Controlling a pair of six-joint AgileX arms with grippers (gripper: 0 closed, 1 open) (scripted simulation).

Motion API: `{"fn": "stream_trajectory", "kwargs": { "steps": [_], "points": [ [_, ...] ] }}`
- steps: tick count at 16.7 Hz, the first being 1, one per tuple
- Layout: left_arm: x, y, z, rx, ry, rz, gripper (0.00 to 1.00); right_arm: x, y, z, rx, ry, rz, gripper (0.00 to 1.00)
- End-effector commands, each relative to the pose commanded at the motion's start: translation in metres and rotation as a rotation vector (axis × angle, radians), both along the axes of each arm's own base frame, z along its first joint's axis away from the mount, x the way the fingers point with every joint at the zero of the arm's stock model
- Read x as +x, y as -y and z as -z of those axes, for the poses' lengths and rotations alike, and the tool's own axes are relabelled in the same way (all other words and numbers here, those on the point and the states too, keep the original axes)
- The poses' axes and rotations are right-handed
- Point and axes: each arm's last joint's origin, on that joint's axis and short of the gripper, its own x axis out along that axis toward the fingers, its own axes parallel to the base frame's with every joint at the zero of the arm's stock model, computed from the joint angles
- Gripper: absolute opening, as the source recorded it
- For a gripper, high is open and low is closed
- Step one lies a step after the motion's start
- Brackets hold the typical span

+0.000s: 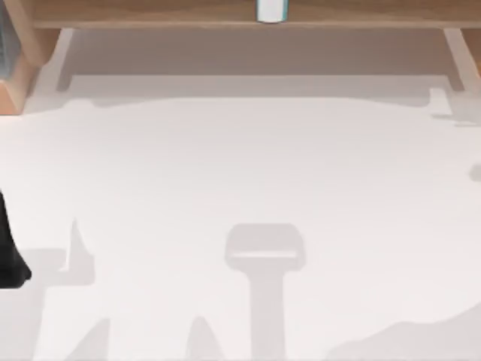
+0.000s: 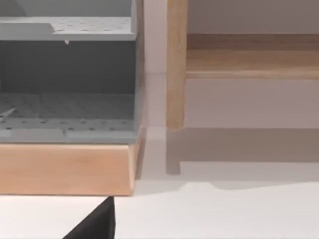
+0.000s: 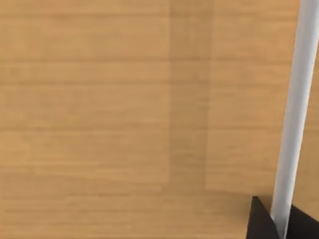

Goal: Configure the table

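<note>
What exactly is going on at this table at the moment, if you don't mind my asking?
The right gripper is holding a thin rod. The white table carries only shadows, and a white item sits on the wooden ledge at the far edge. The left arm rests at the table's left side, facing a grey rack on a wooden base.

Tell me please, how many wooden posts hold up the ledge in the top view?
2. One post stands at the table's far left, the other post at its far right. More may be hidden beyond the picture's edges.
</note>
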Motion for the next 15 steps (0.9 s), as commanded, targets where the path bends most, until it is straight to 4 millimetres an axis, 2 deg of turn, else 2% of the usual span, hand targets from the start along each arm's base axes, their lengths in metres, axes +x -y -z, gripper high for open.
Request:
{"fn": "stream_trajectory", "kwargs": {
  "steps": [4,6,9,11,15],
  "points": [
    [0.000,0.000,0.000,0.000,0.000,0.000,1.00,0.003,0.000,0.003,0.006,-0.013,0.001,0.00],
    [0.000,0.000,0.000,0.000,0.000,0.000,1.00,0.015,0.000,0.008,0.014,-0.028,0.002,0.00],
    [0.000,0.000,0.000,0.000,0.000,0.000,1.00,0.043,0.006,-0.005,-0.007,0.018,0.004,0.00],
    [0.000,0.000,0.000,0.000,0.000,0.000,1.00,0.056,0.005,-0.003,-0.001,0.007,0.005,0.00],
    [0.000,0.000,0.000,0.000,0.000,0.000,1.00,0.061,0.002,0.000,0.002,-0.001,0.004,0.00]
  ]
}}
